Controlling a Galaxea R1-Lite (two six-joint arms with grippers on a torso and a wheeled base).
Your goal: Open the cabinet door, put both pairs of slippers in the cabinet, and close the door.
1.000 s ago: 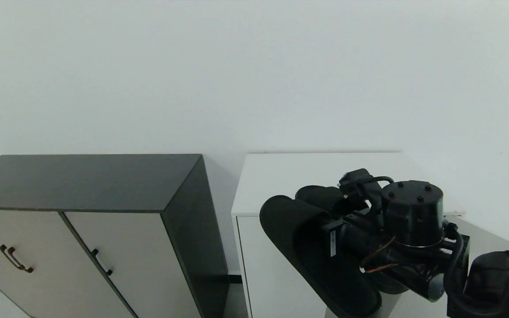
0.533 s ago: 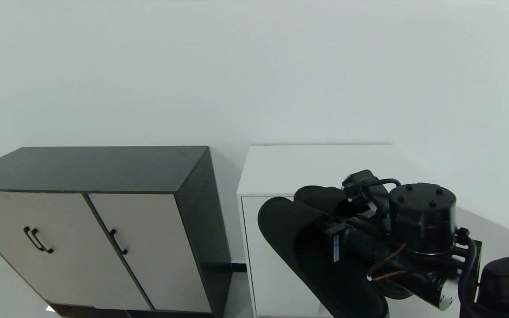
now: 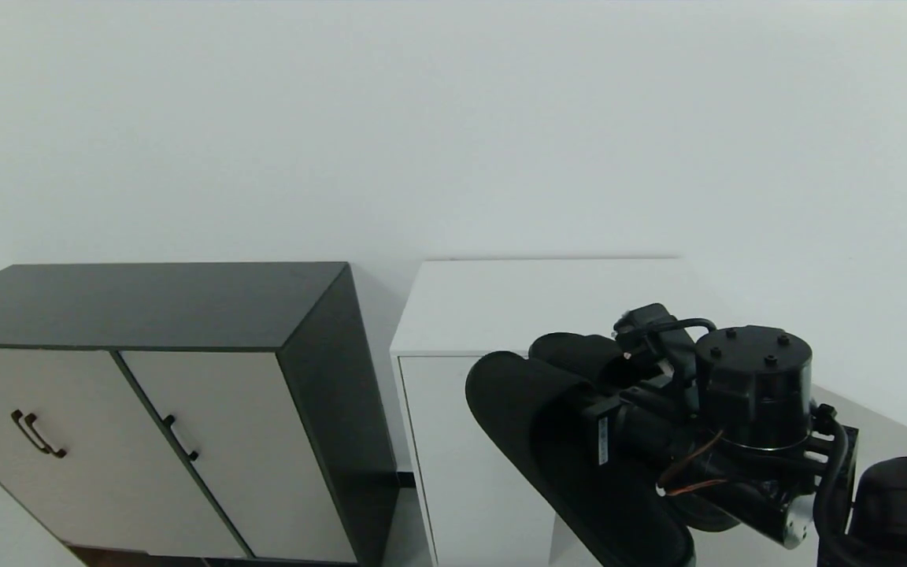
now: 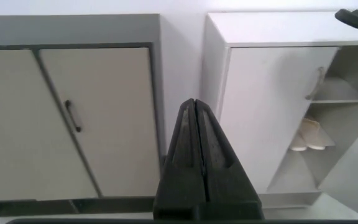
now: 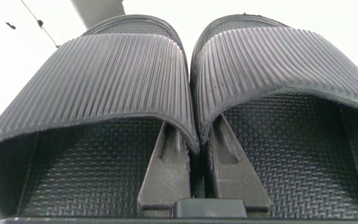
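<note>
Right claw [image 5: 194, 146]: closed on the pair of black slippers [image 5: 117, 81]. One finger lies inside each slipper and the two inner side walls are pinched together between them. Both straps are ribbed; the footbeds are textured.

Head view: black slippers [image 3: 548, 425] are held in the air in front of the white cabinet [image 3: 532, 303], sole to the left and touching no furniture. The pair is tilted, its upper end level with the cabinet's top front edge.

Left claw [image 4: 195, 112]: fingers pressed flat together, nothing between them. It is aimed at the gap between the two cabinets.

White cabinet [image 4: 272, 106], left wrist view: left door is closed and has a handle [image 4: 319, 81] near its right edge. The right compartment is open. Inside it a shelf [image 4: 340, 98] shows, and below that a pair of pale slippers [image 4: 309, 138] lies side by side on a lower level. Cannot tell which way the toes point.

Dark cabinet [image 3: 146, 303]: stands just left of the white cabinet with a narrow gap between them. It has a black top and three pale doors [image 3: 225, 441], all closed, each with a dark handle. Both cabinets back onto a plain white wall [image 3: 453, 118].
</note>
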